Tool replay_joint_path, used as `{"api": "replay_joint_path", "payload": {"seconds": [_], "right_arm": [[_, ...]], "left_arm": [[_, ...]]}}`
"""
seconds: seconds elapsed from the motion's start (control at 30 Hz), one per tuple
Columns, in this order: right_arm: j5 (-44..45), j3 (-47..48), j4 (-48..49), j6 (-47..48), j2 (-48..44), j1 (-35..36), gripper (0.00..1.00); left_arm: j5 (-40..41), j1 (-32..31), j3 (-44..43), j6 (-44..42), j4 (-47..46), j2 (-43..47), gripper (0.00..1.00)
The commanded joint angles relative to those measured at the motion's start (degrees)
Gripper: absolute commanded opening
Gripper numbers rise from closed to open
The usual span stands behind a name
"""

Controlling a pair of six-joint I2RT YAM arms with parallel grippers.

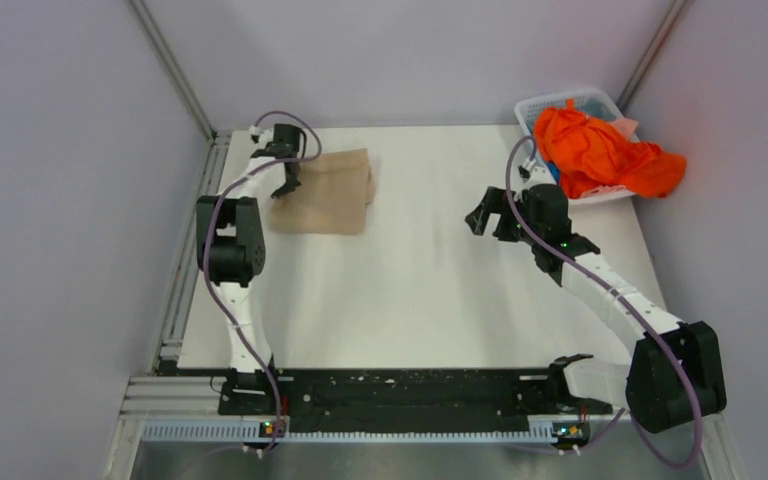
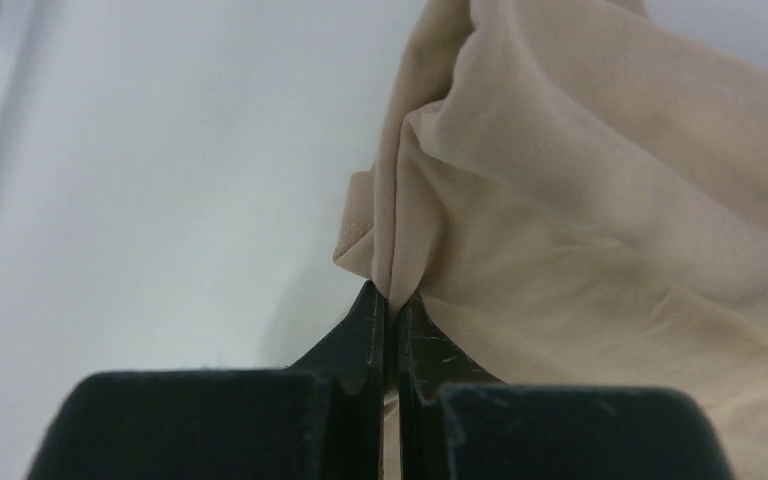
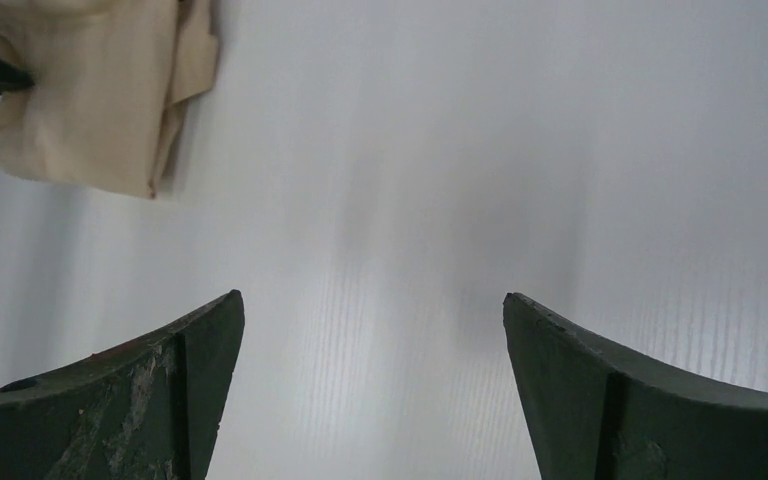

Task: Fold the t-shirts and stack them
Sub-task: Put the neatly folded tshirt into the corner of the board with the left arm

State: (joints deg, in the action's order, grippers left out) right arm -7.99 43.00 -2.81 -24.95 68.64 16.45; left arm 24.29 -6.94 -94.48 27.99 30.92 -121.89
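Pinching a fold of the beige t-shirt (image 1: 325,192) at 10 o'clock, left pincer (image 2: 392,300) is closed; right pincer (image 3: 372,296) stands wide.

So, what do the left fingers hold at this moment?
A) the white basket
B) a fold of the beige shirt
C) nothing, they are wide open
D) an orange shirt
B: in the left wrist view the left fingers are shut on a fold of the beige shirt, while the orange shirts lie heaped in the basket.
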Motion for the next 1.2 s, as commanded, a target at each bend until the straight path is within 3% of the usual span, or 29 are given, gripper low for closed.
{"api": "replay_joint_path", "payload": {"seconds": [0.0, 0.2, 0.47, 0.67, 0.73, 0.8, 0.97, 1.17], "right_arm": [[3.4, 0.3, -0.1, 1.8, -1.4, 0.2, 0.99], [5.8, 1.4, -1.4, 2.4, 0.9, 0.2, 0.99], [6.6, 2.8, -1.8, 2.4, 4.8, 0.2, 0.99], [7.1, 3.5, -2.4, 2.6, 6.2, 0.2, 0.99], [7.6, 3.6, -2.5, 2.7, 6.0, 0.2, 0.99], [7.7, 3.6, -2.5, 2.6, 5.9, 0.3, 0.99], [6.6, 2.6, -2.7, 2.0, 3.9, 0.2, 0.99], [5.8, -0.7, -3.9, 1.7, -2.4, 0.2, 0.99]], "left_arm": [[16.9, 4.6, -6.7, -10.7, -1.7, -1.0, 0.0], [18.0, 11.2, -10.5, -19.6, -7.0, -5.4, 0.0], [17.5, 15.5, -17.9, -23.3, -6.1, -11.2, 0.0], [20.9, 15.6, -22.9, -19.4, -3.3, -13.2, 0.03], [22.7, 15.6, -22.8, -17.2, -2.0, -12.1, 0.43], [22.6, 15.4, -21.9, -15.5, -1.3, -9.7, 0.95], [19.6, 14.1, -16.4, -11.2, -0.3, -1.6, 0.99], [7.1, 9.8, -5.0, -3.1, -1.2, 11.8, 0.99]]}}
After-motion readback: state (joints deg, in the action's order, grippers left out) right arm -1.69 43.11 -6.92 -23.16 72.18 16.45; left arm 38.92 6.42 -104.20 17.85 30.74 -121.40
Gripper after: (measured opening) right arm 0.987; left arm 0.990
